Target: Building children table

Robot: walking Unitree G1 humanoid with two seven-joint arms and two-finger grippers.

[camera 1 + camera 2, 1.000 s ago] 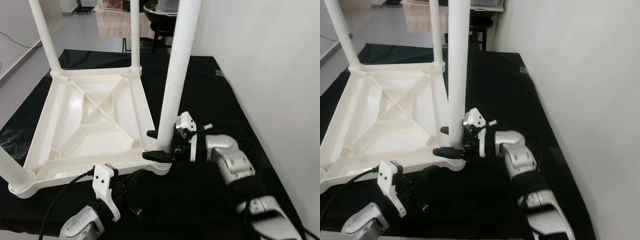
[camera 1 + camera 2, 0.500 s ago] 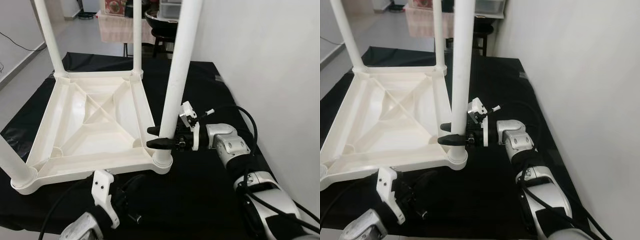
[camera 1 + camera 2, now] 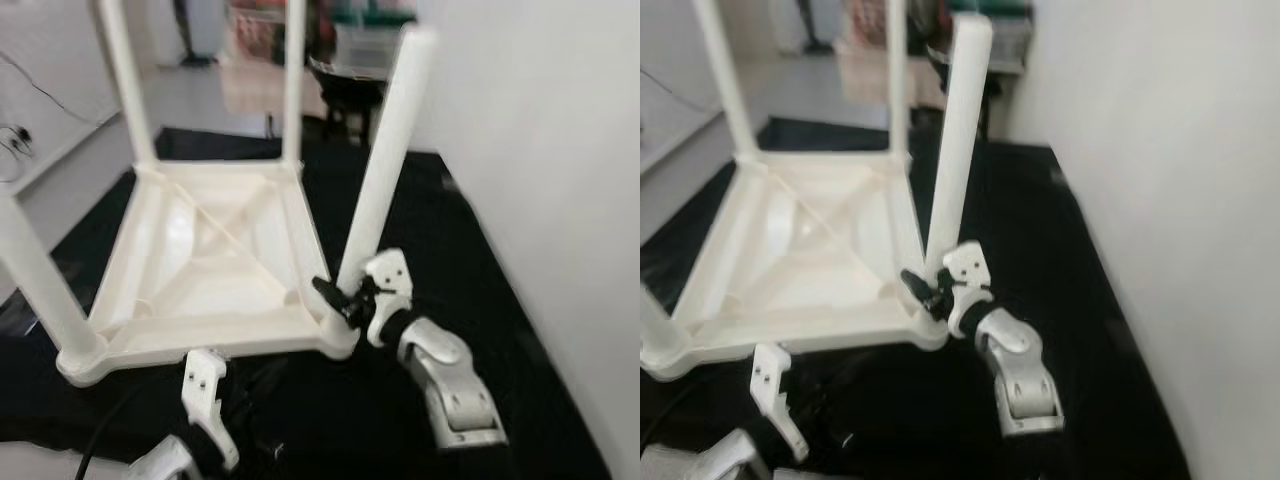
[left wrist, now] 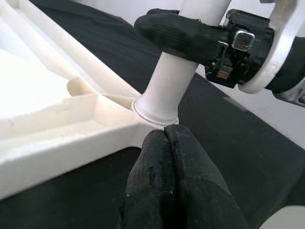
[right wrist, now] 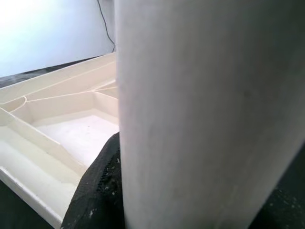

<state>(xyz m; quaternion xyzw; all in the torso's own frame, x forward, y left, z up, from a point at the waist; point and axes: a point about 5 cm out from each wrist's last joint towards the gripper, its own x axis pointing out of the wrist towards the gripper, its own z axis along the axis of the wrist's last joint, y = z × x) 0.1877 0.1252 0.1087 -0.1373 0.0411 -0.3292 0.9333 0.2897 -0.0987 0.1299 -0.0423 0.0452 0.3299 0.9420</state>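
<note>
Fingers of the right gripper [image 3: 335, 298] clamp the leaning white leg [image 3: 384, 170] low at the upturned tabletop's [image 3: 215, 270] near corner socket, left gripper [image 4: 167, 157] pinched shut and empty beside it — seating step, next swing the right gripper back around the leg to go on twisting it in.

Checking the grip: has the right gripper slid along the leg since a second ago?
Cannot tell; the camera shifted, and the right gripper still clamps the leg just above the tabletop's corner socket.
</note>
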